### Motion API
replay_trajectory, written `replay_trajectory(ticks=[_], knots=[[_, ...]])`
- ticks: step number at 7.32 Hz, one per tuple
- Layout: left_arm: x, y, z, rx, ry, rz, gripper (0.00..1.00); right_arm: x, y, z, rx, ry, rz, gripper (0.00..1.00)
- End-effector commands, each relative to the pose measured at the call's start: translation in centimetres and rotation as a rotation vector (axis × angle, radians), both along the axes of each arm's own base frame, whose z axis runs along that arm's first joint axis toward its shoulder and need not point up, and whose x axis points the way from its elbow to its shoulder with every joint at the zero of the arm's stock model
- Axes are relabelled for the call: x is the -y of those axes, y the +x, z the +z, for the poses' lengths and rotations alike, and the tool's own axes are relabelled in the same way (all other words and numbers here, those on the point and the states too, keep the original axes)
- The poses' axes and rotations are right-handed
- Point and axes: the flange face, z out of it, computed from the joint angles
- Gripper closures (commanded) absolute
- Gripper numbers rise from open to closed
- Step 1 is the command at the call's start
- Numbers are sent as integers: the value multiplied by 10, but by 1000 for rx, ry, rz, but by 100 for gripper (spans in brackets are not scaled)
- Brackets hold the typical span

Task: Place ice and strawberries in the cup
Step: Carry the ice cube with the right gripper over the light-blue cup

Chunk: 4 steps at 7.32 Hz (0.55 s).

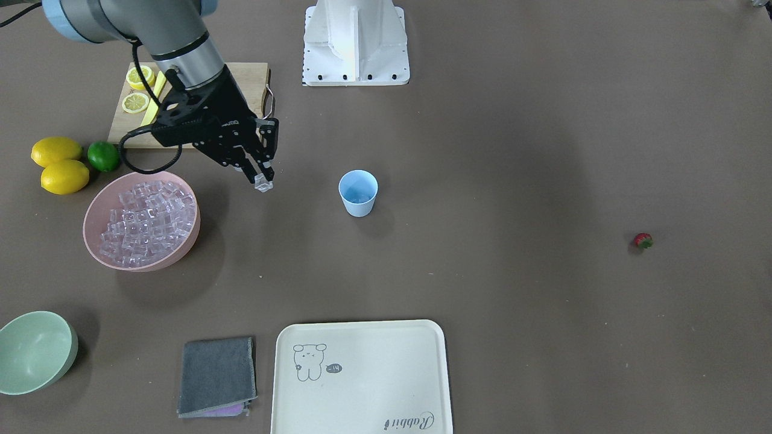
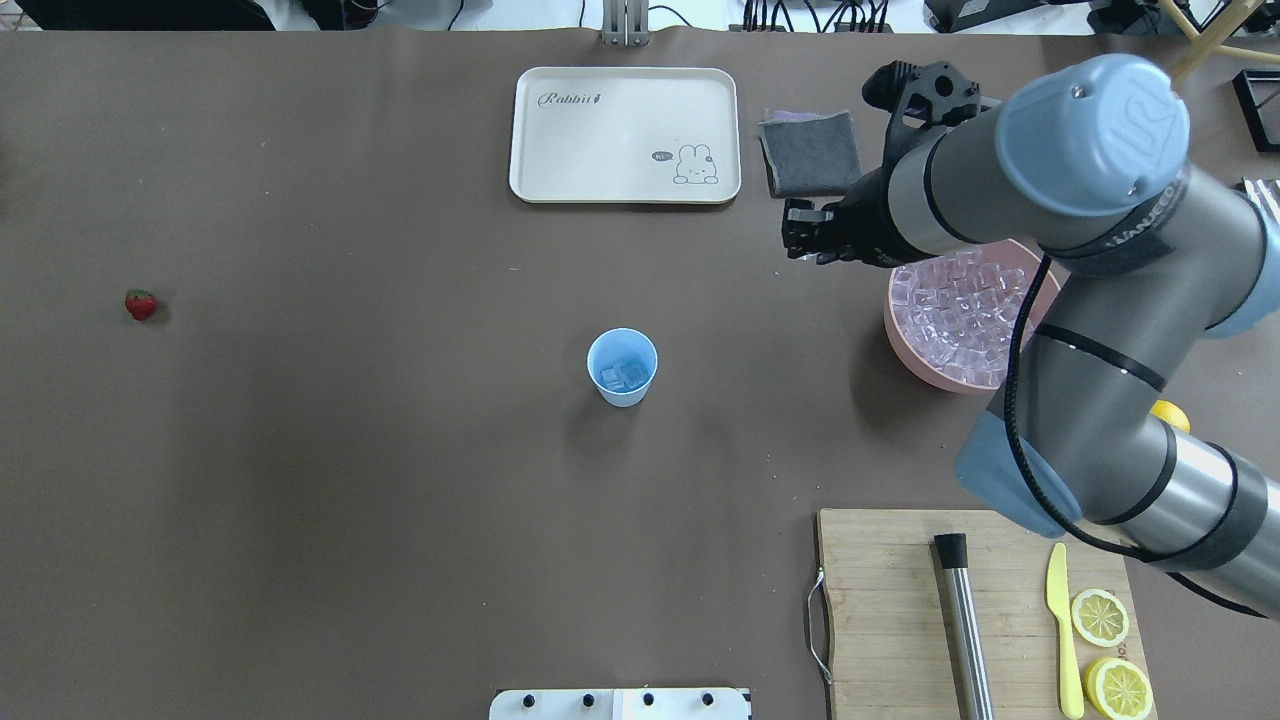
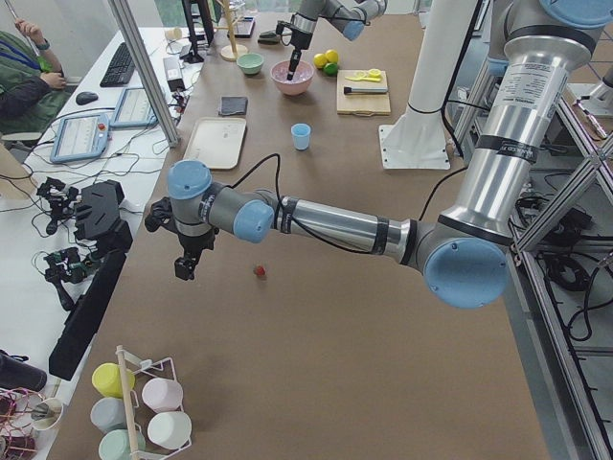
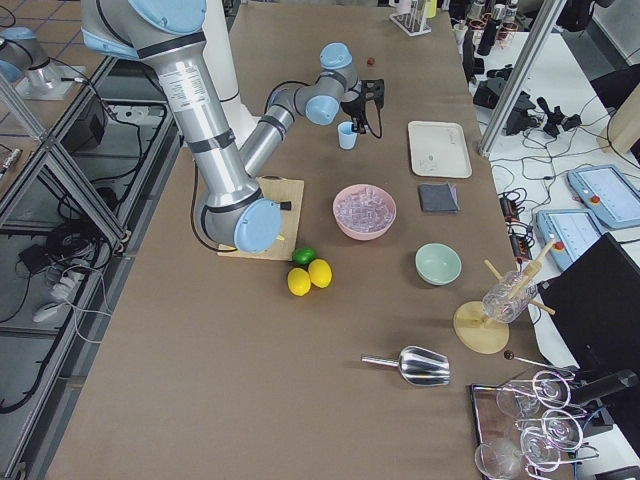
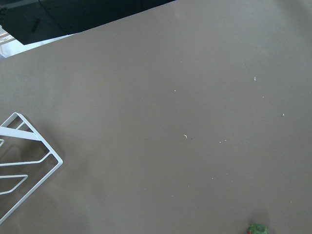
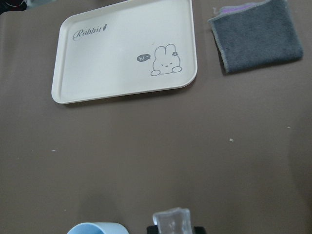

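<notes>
right fingers [image 1: 252, 170] pinch an ice cube [image 1: 263, 184] aloft between pink bowl [image 1: 96, 208] and cup [image 1: 358, 193] at the worktop's middle, likely to clear its rim, while the strawberry [image 1: 643, 241] lies near the left edge and i cannot tell how the left fingers [image 3: 182, 266] stand.

1. Cup [image 1: 358, 194]: light blue, tapered, upright, mouth up. A few clear cubes lie in its bottom.
2. Ice [image 1: 148, 217]: small glassy cubes, faint pink tint, heaped in pink bowl [image 1: 86, 220]. One cube [image 1: 263, 185] pinched at right gripper [image 1: 261, 178] tips, aloft between bowl and cup.
3. Strawberry [image 1: 643, 241]: tiny, red, green cap; lies alone, well apart from cup, on robot's left side.
</notes>
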Motion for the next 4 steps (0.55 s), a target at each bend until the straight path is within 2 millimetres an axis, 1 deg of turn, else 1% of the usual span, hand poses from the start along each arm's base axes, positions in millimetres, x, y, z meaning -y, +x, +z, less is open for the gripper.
replay_trajectory(ticks=[1, 2, 3, 4], knots=[[1, 0, 9, 2, -17, 0, 2, -25, -63, -24, 4, 59, -14, 100], [1, 0, 11, 2, -22, 0, 2, -33, -82, -30, -6, 80, -9, 100], [1, 0, 13, 2, -25, 0, 2, -34, -103, -30, -14, 82, -19, 100], [1, 0, 16, 3, -31, 0, 2, -37, -114, -27, -7, 92, -18, 100]])
